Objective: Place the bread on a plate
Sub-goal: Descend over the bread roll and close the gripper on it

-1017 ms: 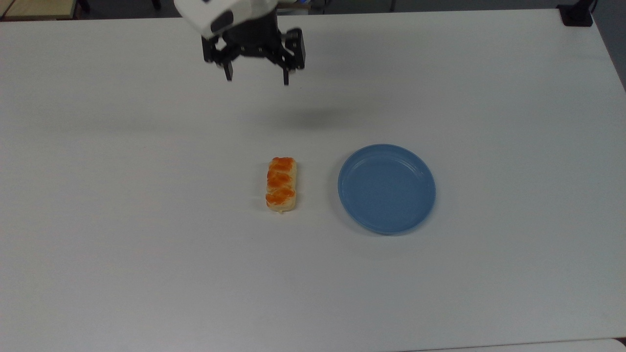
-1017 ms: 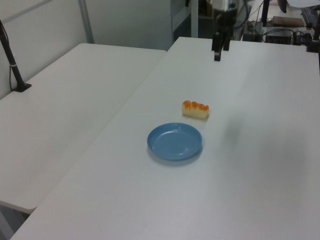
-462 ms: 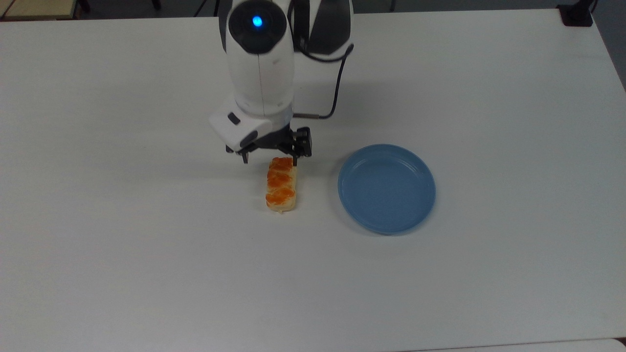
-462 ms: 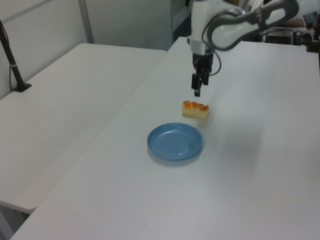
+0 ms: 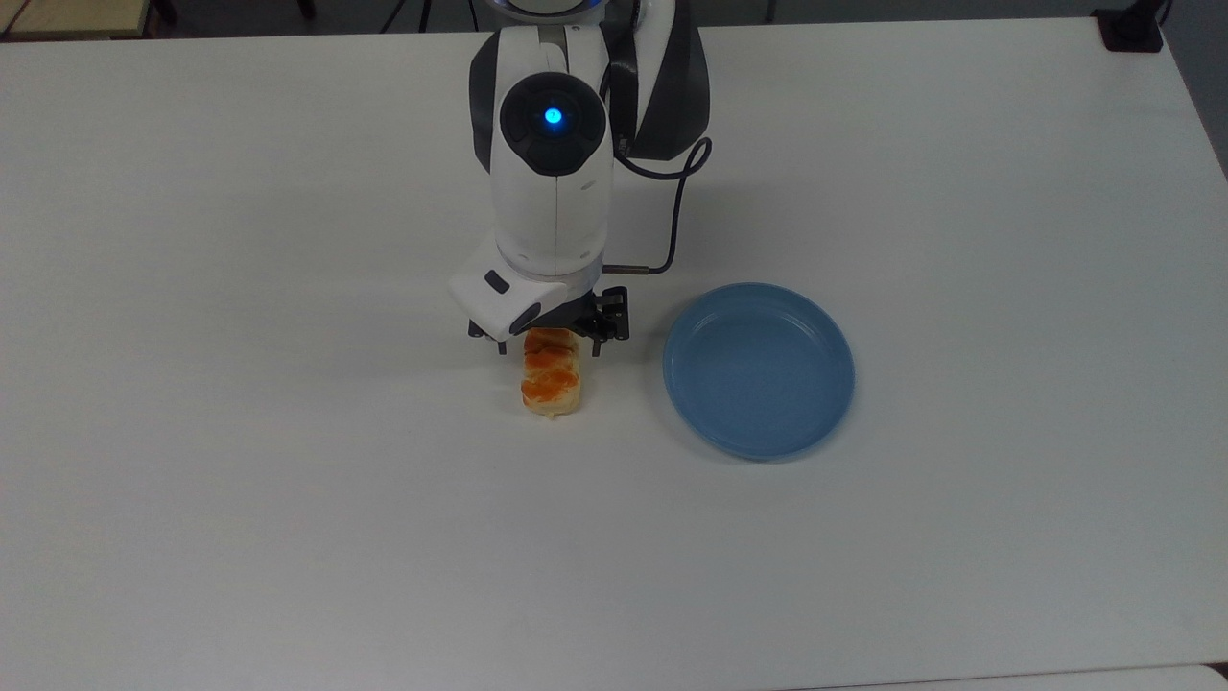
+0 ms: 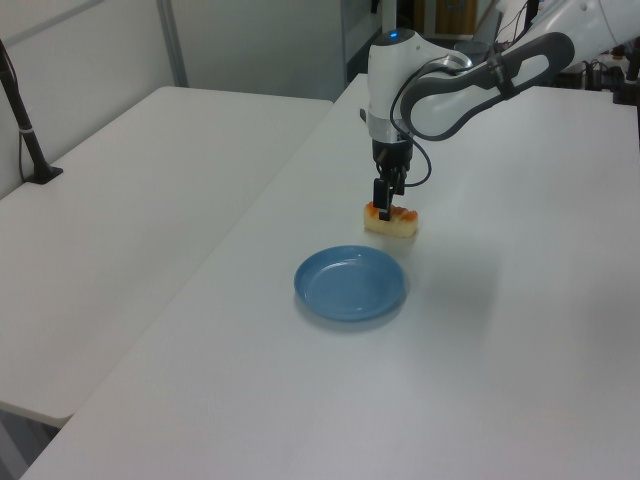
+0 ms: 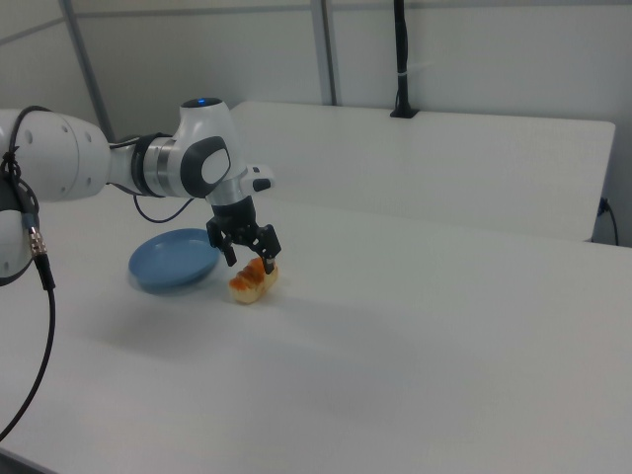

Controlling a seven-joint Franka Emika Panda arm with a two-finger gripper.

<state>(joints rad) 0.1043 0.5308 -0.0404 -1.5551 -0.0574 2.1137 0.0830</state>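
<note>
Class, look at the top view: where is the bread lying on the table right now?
In the top view the bread lies on the white table near the middle, to the left of the blue plate and apart from it, with the gripper straddling its far end.

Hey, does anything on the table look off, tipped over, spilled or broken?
Nothing stands out. The bread lies flat and whole on the white table, the blue plate sits upright and empty beside it, and the gripper is open, straddling the bread's far end.
</note>
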